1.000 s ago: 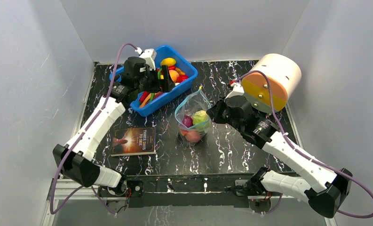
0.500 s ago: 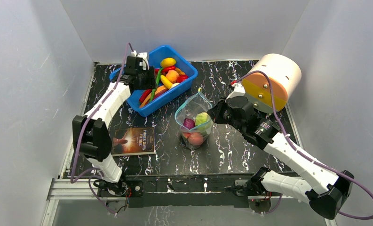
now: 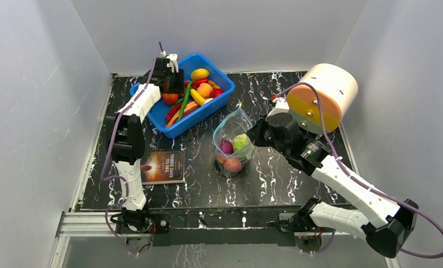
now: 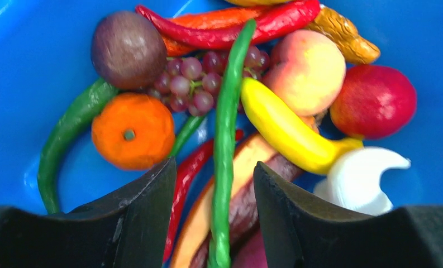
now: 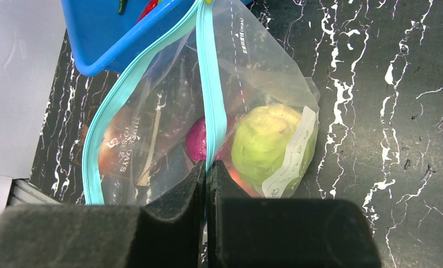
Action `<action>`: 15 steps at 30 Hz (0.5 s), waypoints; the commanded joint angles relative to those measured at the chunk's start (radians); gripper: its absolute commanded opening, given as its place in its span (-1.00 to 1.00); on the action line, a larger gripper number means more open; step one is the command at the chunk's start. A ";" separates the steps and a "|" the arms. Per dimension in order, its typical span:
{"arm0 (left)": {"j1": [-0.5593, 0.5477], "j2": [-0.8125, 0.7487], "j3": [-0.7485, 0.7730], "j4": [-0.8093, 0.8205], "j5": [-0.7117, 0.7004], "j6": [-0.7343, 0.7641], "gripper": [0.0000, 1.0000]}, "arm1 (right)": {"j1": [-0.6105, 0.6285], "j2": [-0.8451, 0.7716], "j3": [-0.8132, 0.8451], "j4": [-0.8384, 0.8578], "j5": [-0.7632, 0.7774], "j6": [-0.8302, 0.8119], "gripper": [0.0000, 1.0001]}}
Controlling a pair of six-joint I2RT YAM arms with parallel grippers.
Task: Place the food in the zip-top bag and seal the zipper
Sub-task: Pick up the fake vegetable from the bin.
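Zip-top bag (image 3: 233,127) stays pinched by right fingers (image 5: 180,195); left fingers (image 4: 146,212), spread, shifted leftward over bin (image 3: 208,110).

The bin (image 3: 174,127) of food (image 3: 205,89) sat at the tabletop's (image 3: 275,173) far-left corner, a drum (image 3: 324,95) far-right, the bag (image 3: 233,125) mid-tabletop, a book (image 3: 162,167) near the left edge.

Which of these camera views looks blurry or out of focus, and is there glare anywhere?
Left wrist view: the orange and grapes look soft, with glare streaks on the blue bin at top left. Right wrist view: the zip-top bag is sharp, while the right end effector close to the lens is dark and soft. Top external view: evenly lit and sharp, no strong glare.
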 commanded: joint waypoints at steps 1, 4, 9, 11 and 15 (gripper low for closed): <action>0.009 0.063 0.092 0.073 0.048 0.058 0.01 | 0.001 0.010 0.074 0.032 0.031 -0.031 -1.00; 0.009 0.118 0.132 0.096 0.089 0.066 -0.03 | 0.001 0.030 0.091 0.026 0.037 -0.042 -1.00; 0.010 0.175 0.174 0.137 0.110 0.056 -0.11 | 0.000 0.059 0.112 0.032 0.018 -0.045 -1.00; 0.009 0.191 0.181 0.156 0.119 0.050 -0.11 | 0.001 0.068 0.114 0.041 0.009 -0.045 -1.00; 0.008 0.239 0.234 0.143 0.133 0.046 -0.17 | 0.000 0.088 0.124 0.044 0.003 -0.049 -1.00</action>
